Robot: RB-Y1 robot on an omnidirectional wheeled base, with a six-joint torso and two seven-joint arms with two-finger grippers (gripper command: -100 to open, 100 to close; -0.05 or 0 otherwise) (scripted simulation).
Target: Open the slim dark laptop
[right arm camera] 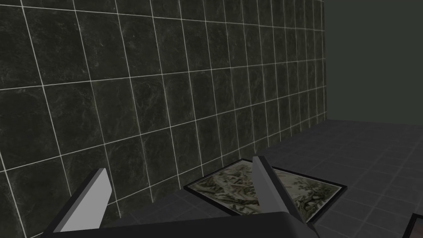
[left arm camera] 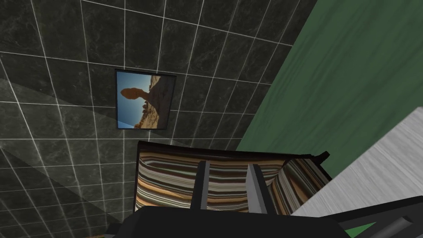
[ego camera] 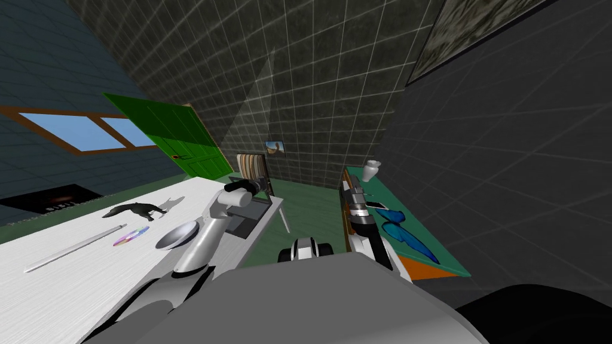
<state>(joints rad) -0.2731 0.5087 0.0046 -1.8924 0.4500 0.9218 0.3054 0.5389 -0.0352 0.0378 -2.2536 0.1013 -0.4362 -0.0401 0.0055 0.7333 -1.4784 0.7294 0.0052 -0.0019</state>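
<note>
White surface (ego camera: 72, 280): the left gripper (left arm camera: 227, 165) is at the dark laptop (ego camera: 246, 222), which lies near the far edge. Its jaws are drawn close, with nothing between them. A striped chair (left arm camera: 173, 182) stands just beyond. The right gripper (right arm camera: 177, 182) faces a wall, jaws released.

green door (ego camera: 179, 140), striped chair (ego camera: 250, 167), white table (ego camera: 89, 280)

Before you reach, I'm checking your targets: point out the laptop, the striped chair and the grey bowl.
laptop (ego camera: 246, 226), head view, on its dark flat body.
striped chair (left arm camera: 165, 182), left wrist view, on its striped backrest.
grey bowl (ego camera: 177, 235), head view, on its hollow inside.
</note>
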